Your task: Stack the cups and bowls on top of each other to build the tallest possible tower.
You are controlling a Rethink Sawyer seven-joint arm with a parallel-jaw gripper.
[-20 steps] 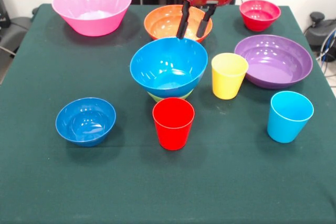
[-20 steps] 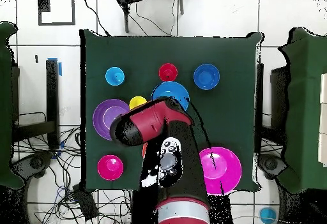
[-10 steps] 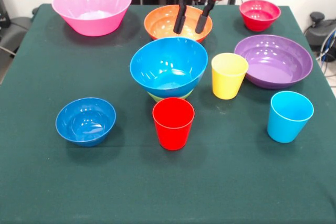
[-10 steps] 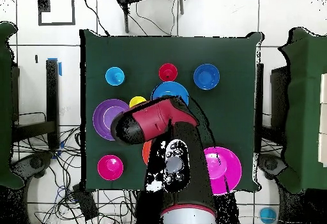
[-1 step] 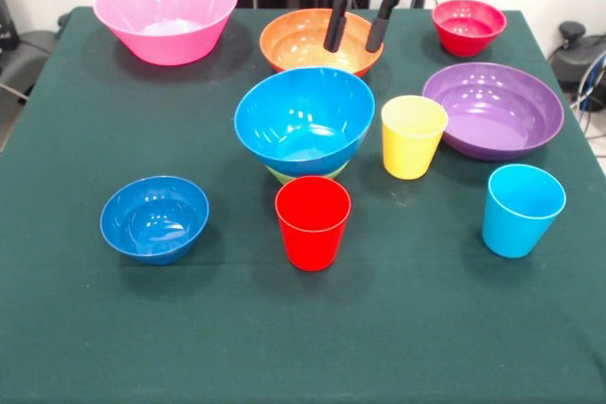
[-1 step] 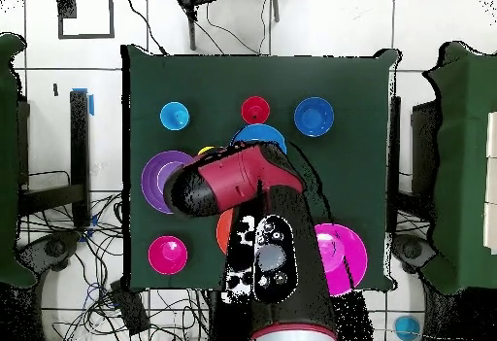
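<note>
Green-clothed table (image 5: 85,328), white tiled floor (image 6: 320,26) (cables strewn)

Table (image 5: 85,328) near edge strip bare. Centre crowded: large blue bowl (image 5: 304,120), red cup (image 5: 312,222), yellow cup (image 5: 413,135) near one another, narrow gaps.

no readable text, labels or numbers, seemingly
</note>
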